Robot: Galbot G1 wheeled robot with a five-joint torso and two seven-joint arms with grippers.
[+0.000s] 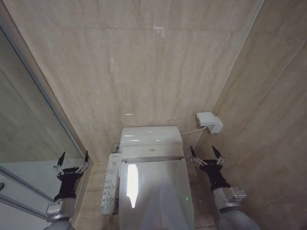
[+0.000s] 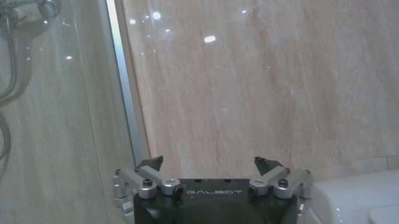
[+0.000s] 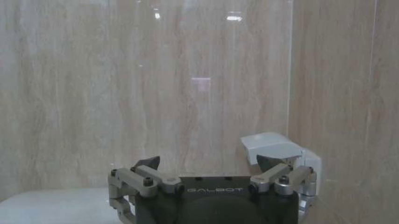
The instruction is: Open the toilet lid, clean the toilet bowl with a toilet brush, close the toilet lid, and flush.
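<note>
The toilet lid (image 1: 156, 191) is a glossy white cover lying flat and shut over the toilet at the bottom centre of the head view. The toilet bowl is hidden under it, and the toilet brush is out of view. My left gripper (image 1: 73, 159) hangs open to the left of the toilet, beside the glass shower screen, with nothing between its fingers (image 2: 149, 163). My right gripper (image 1: 206, 152) is open to the right of the toilet, level with the tank, and holds nothing; its fingertips (image 3: 269, 162) point at the wall.
The white tank (image 1: 150, 140) stands behind the lid against the beige tiled wall. A bidet control panel (image 1: 111, 183) runs along the toilet's left side. A white wall box (image 1: 209, 121) with a cable sits on the right wall. The glass shower screen (image 1: 29, 129) closes off the left.
</note>
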